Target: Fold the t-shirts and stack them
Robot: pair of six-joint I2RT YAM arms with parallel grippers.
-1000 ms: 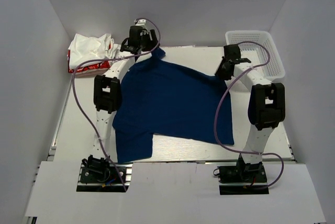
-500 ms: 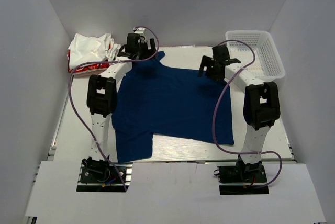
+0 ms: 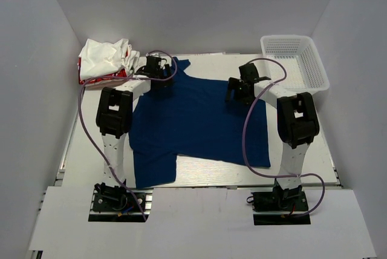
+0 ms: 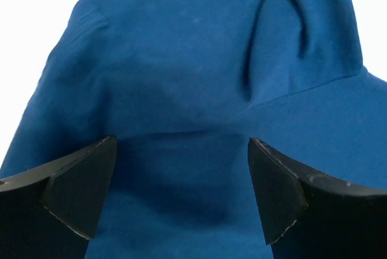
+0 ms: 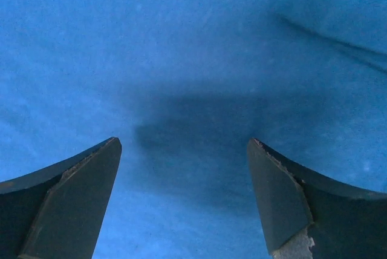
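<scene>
From above, the navy shirt [image 3: 199, 120] lies spread flat over the middle of the table [image 3: 91, 144]. Its body reaches toward the near edge, and one sleeve points at the near left corner. The white and red shirts [image 3: 104, 58] sit crumpled in a heap at the far left corner, just beside the navy cloth. A white mesh basket [image 3: 294, 39] stands at the far right corner, apart from the shirt, and its mesh floor shows through the open top. The left gripper [image 3: 158, 71] is over the far left part of the navy shirt, near the heap. The right gripper [image 3: 236, 94] is over the far right part of the shirt.

In the left wrist view, the left gripper [image 4: 181, 192] has its jaws spread wide with nothing between them. Its dark fingers [image 4: 78, 189] frame navy shirt [image 4: 181, 77] cloth, which bunches into a fold at the upper right. White table [image 4: 30, 17] shows past the cloth's edge.

In the right wrist view, the right gripper [image 5: 181, 198] is also spread wide and holds nothing. The navy shirt [image 5: 181, 59] fills the view, with a shadow between the fingers [image 5: 66, 204] and a crease at the upper right. Whether the tips touch the cloth cannot be told.
</scene>
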